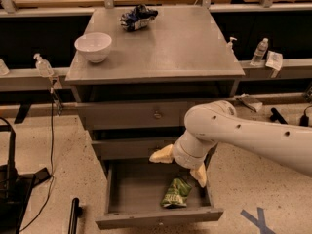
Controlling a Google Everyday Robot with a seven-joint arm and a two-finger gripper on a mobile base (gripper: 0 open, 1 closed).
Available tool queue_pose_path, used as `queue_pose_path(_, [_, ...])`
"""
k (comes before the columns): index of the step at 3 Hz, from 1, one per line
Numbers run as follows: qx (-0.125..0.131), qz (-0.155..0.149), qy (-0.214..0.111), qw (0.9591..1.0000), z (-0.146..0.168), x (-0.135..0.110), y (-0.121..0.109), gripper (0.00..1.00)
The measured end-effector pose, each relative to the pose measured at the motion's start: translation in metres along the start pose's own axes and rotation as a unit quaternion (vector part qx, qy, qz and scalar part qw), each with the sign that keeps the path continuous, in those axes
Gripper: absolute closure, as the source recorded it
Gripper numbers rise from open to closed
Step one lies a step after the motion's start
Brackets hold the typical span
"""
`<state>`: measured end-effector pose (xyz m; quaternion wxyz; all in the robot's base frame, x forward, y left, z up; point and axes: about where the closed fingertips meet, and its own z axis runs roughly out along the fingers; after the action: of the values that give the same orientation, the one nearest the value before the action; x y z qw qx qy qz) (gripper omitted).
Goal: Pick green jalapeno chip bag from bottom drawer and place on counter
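Observation:
The green jalapeno chip bag (176,192) lies on the floor of the open bottom drawer (117,191), right of its middle and near the front. My gripper (180,164) hangs over the drawer's right half, just above and behind the bag, not touching it. Its two tan fingers (161,155) are spread apart with nothing between them. The white arm comes in from the right. The grey counter (180,43) tops the cabinet.
A white bowl (93,47) stands at the counter's left and a dark blue-and-white bag (138,17) at its back. Two shallower drawers (131,115) above are shut. Bottles (261,51) stand on side ledges. A dark stand (9,179) is at the left floor.

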<state>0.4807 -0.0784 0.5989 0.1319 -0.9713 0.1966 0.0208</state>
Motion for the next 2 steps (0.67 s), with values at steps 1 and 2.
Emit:
queue_pose_path(1, [0.0, 0.0, 0.0, 1.0, 0.0, 0.0, 0.0, 0.0])
queue_pose_path(2, [-0.004, -0.022, -0.004, 0.9997, 0.035, 0.009, 0.008, 0.0])
